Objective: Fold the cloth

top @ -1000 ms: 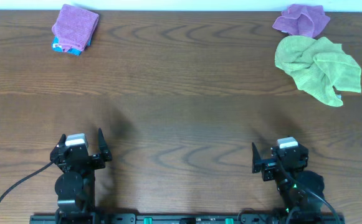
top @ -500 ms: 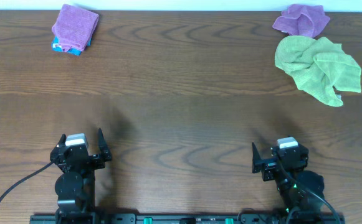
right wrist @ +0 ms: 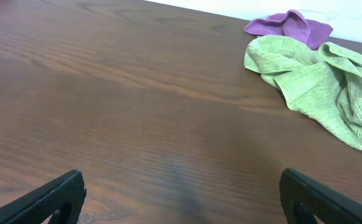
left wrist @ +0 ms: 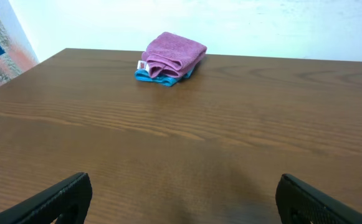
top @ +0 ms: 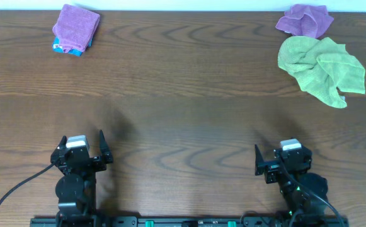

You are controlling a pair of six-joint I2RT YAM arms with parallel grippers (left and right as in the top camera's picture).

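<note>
- Crumpled green cloth [top: 321,69] at far right corner of table [top: 183,101], just beside purple rag [top: 305,20];
- left gripper [left wrist: 181,202], right gripper [right wrist: 181,202]: wide, empty, near edge;
- best pinching 1 hem, dragging centreward, flattening first.

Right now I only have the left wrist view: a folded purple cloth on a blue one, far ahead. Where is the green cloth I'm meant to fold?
Observer: The green cloth lies crumpled at the far right of the table.
Operator: Anything against it?
Observer: A crumpled purple cloth sits right at its far edge.
Operator: Is the right tool free?
Observer: Yes, it is open and empty, at the near edge, well short of the green cloth.
</note>
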